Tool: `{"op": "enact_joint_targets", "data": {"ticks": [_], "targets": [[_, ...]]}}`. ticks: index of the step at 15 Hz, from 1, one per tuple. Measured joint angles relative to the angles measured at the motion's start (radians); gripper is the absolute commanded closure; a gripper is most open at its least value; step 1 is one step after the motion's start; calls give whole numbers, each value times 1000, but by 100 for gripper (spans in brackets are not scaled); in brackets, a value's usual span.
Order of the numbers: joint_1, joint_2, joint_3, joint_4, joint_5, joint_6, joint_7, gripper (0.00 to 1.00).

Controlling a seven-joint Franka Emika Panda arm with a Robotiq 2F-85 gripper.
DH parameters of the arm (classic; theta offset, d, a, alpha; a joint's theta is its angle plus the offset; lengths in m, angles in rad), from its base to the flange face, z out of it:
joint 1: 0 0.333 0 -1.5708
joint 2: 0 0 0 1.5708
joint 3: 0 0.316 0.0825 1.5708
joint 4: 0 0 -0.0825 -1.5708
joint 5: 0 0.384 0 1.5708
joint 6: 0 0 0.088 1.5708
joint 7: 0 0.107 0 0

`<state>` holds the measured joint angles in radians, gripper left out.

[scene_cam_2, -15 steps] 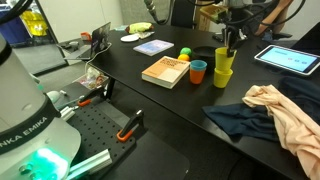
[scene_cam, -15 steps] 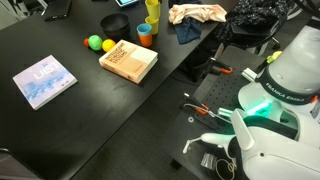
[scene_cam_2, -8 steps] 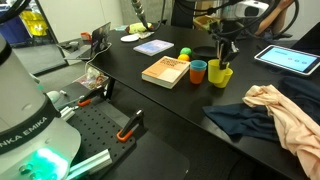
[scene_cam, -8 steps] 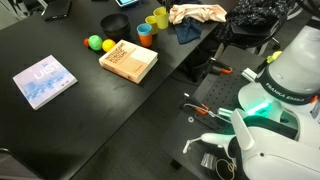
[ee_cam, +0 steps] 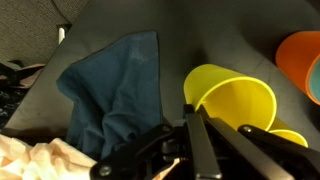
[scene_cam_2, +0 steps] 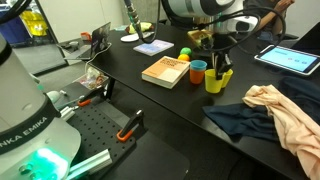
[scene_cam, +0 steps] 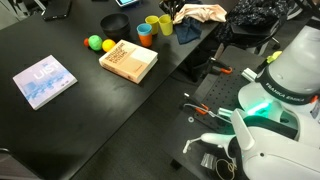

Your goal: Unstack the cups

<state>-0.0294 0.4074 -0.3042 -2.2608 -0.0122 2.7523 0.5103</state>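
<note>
My gripper (scene_cam_2: 219,62) comes down from above and is shut on the rim of the yellow cup (scene_cam_2: 214,80), which is upright and low over the black table (scene_cam_2: 130,95). In the wrist view the fingers (ee_cam: 196,128) pinch the cup's near wall and its open mouth (ee_cam: 238,106) faces the camera. A second yellow rim (ee_cam: 291,138) shows beside it; it is a separate cup. The orange cup (scene_cam_2: 197,73) stands just beside, with the blue-teal cup (scene_cam: 145,30) nested in it. The yellow cup also shows in an exterior view (scene_cam: 164,24).
A brown book (scene_cam: 128,62) lies by the cups, with a yellow ball (scene_cam: 93,42) and a green ball (scene_cam: 108,46) beyond it. A dark bowl (scene_cam: 115,22), a blue book (scene_cam: 45,80), a blue cloth (ee_cam: 110,90), a beige cloth (scene_cam_2: 285,115) and a tablet (scene_cam_2: 290,58) lie around.
My gripper has come down with the yellow cup a little way, beside the orange cup, near the blue cloth. The cup is upright.
</note>
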Motion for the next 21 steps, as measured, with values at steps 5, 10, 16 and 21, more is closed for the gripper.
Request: {"op": "enact_joint_targets", "data": {"ticks": [5,10,16,21], "targets": [[29,38,-19,-23,0,69,34,56],[81,49,-76,-23,0,73,70,18],[133,28,-94,23,-7,67,79,0],[119,25,-12,92,30,24,74,0]]}}
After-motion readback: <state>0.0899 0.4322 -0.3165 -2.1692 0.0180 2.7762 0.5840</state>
